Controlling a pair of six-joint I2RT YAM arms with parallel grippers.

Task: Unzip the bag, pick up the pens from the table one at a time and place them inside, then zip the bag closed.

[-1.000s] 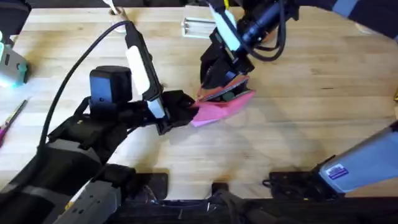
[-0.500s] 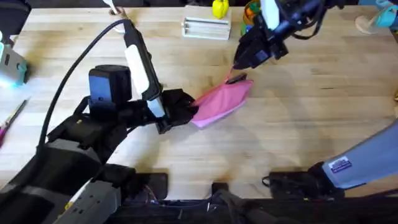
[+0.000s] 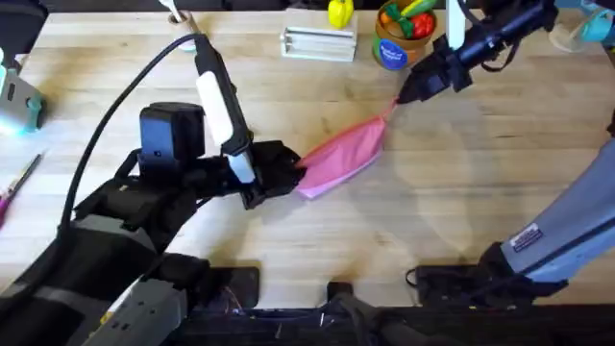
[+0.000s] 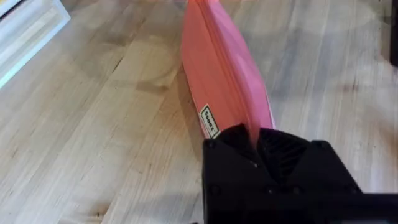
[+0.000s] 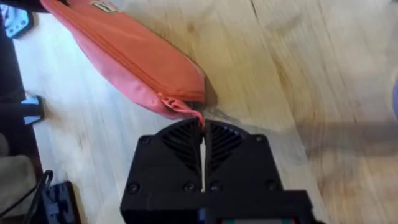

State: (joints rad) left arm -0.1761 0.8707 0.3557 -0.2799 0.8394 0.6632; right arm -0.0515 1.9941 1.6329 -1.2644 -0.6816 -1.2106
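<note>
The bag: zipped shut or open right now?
Shut: the bag shows a closed zipper line, and the right gripper pinches the pull tab at its tip.

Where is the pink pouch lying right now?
In the overhead view the pink pouch lies near the table's middle, stretched diagonally between the left tool clamping its near end and the right tool pinching its far tip.

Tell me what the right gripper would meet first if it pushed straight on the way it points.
The pink pouch: the right gripper, shut on its tab, points along it toward the left gripper at the far end.
</note>
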